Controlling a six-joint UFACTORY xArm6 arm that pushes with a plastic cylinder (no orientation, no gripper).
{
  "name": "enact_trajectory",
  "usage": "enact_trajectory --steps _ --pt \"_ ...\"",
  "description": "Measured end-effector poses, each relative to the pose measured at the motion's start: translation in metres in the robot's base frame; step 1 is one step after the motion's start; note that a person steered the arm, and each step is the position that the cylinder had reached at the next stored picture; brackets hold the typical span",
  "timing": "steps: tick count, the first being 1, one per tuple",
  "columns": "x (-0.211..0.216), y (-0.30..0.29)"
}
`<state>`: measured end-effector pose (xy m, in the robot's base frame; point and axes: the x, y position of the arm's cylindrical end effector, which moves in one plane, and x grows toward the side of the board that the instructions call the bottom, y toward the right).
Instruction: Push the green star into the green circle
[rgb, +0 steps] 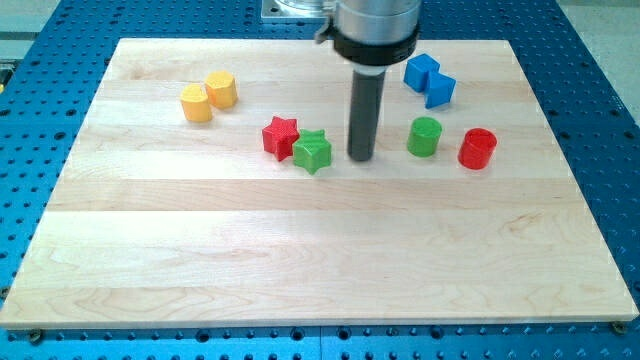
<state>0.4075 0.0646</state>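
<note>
The green star (312, 151) lies a little left of the board's middle, touching the red star (280, 136) on its upper left. The green circle (424, 136) stands to the view's right of it. My tip (361, 157) rests on the board between the two green blocks, a short gap right of the green star and farther from the green circle. It touches neither block.
A red circle (478, 148) stands just right of the green circle. Two blue blocks (430, 80) sit together at the upper right. Two yellow blocks (209, 96) sit at the upper left. The wooden board (320, 260) lies on a blue perforated table.
</note>
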Motion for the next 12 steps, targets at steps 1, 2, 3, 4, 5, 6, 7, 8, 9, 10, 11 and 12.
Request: enact_trajectory --steps 1,2,3,4,5,6,7,8,9,10,11,12 --pt "-0.005 0.063" --pt "0.022 0.038" --pt "0.105 -0.046" --pt "0.099 -0.145" --pt "0.051 -0.154" --pt "0.015 -0.111" --pt "0.006 -0.012" --pt "0.009 0.030" --pt "0.053 0.005" --pt "0.051 0.035" --pt "0.049 0.050" --pt "0.070 -0.065"
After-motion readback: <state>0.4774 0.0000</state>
